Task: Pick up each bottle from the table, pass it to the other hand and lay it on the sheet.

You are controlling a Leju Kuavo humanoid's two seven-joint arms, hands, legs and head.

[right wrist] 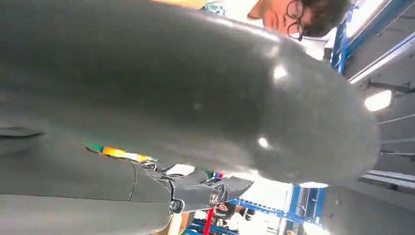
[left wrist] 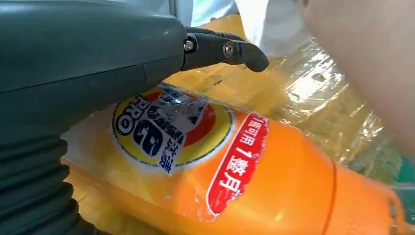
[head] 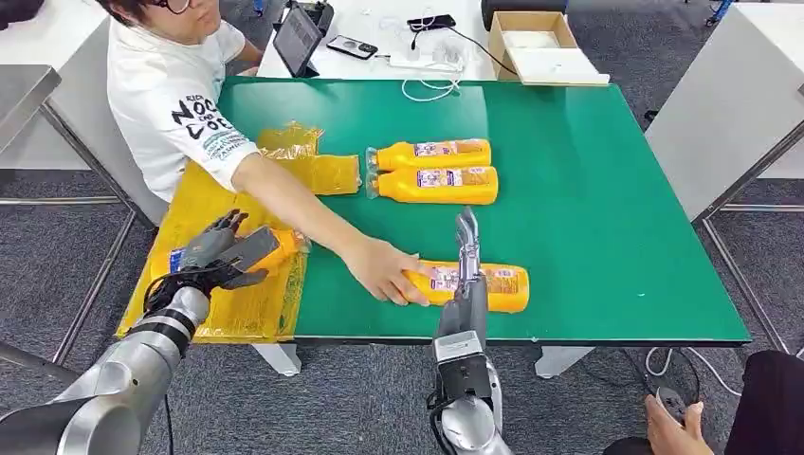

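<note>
An orange bottle (head: pixel 282 248) lies on the yellow plastic sheet (head: pixel 204 204) at the table's left edge. My left hand (head: pixel 220 252) hovers right over it with fingers spread; the left wrist view has the thumb (left wrist: pixel 88 54) close over the bottle's label (left wrist: pixel 171 127) and a finger (left wrist: pixel 230 50) lifted off it. My right hand (head: pixel 466 248) stands edge-on with straight fingers above another orange bottle (head: pixel 493 287) near the front edge. A person's hand (head: pixel 381 270) holds that bottle's cap end. Two more bottles (head: pixel 431 154) (head: pixel 438 184) lie side by side mid-table.
A person in a white shirt (head: pixel 175 95) sits at the table's left side, arm stretched across the green tabletop (head: pixel 607 190). Behind are a tablet (head: pixel 299 38), phone (head: pixel 353 46), cables and a cardboard box (head: pixel 536 43). Another person's hand (head: pixel 673 422) is at bottom right.
</note>
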